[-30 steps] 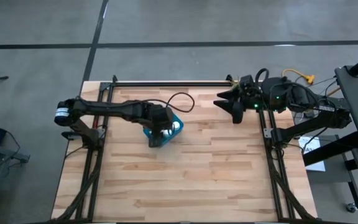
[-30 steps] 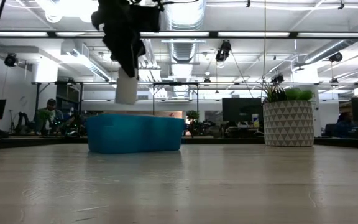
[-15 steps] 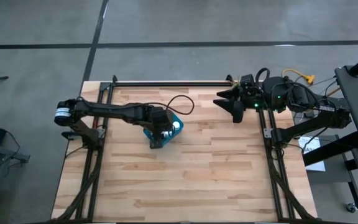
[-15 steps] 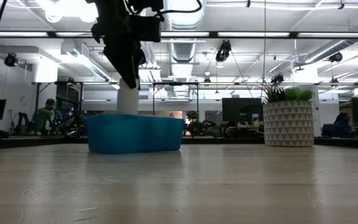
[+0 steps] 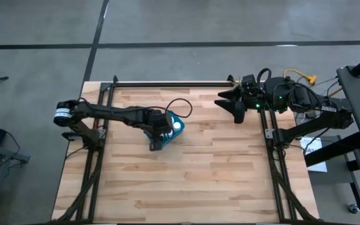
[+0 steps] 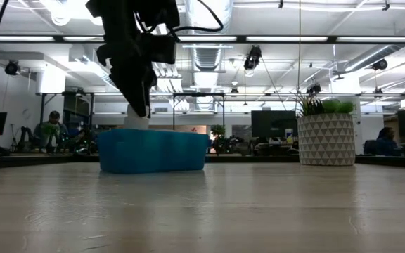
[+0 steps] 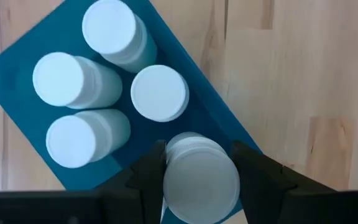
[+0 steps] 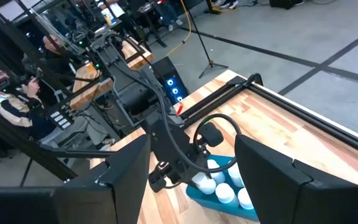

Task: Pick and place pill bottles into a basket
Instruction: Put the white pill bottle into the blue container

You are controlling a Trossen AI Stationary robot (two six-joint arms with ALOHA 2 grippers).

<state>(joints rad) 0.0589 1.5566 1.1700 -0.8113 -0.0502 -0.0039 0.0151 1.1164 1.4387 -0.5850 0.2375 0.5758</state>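
Gripping a pill bottle (image 7: 201, 177) over the basket (image 7: 14, 65), the left gripper (image 7: 197, 168) hangs above the wooden table (image 5: 217, 169).

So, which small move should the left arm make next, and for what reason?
Probably open the left end effector and release. It holds a pill bottle low in the basket, beside four bottles standing inside; in the low view only the bottle's top shows above the rim.
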